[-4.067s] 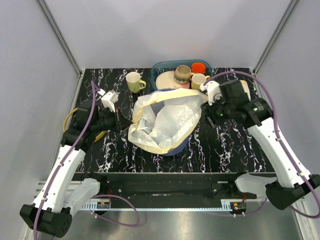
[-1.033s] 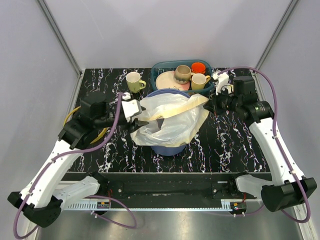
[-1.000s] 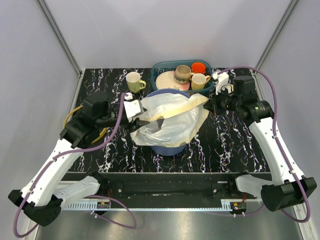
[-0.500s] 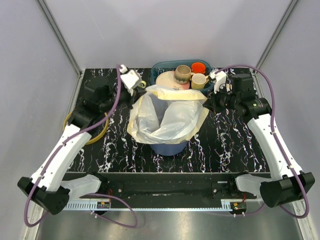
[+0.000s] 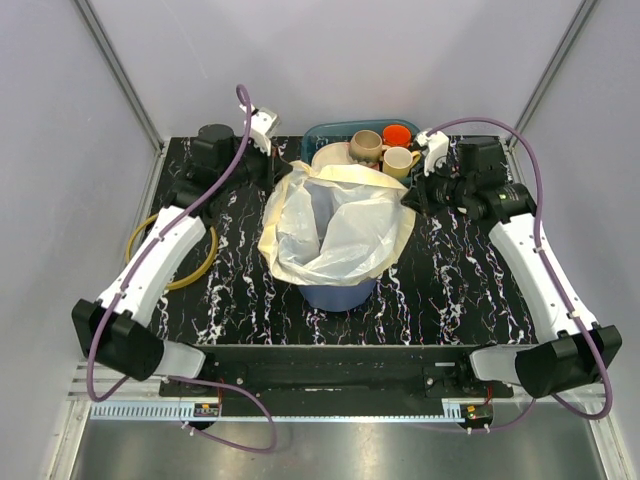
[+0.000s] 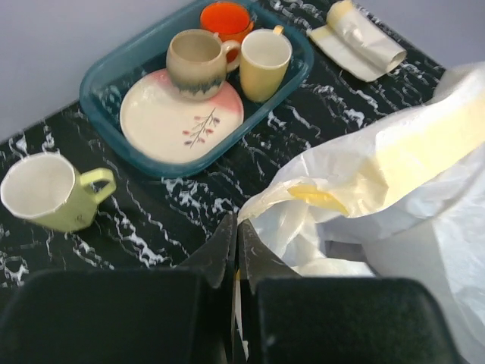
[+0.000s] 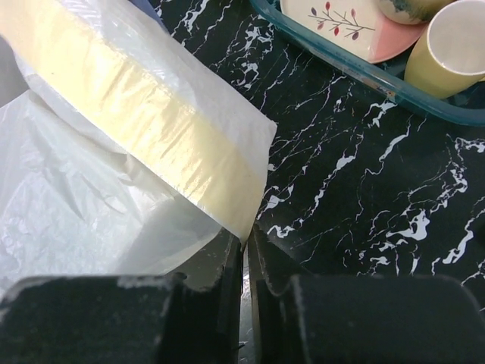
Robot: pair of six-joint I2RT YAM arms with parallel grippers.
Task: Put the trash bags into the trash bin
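The large translucent cream-white plastic sack sits open-mouthed over the round blue plastic bucket, its edges draped outside the rim. The left gripper is clamped on its far-left edge, the right gripper on its right corner

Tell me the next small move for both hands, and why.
Probably lower both hands together, drawing the hem of the bag down around the bin. The left hand and right hand each pinch an opposite edge of the bag. Its mouth is spread open above the bin, whose blue wall shows only at the near side.
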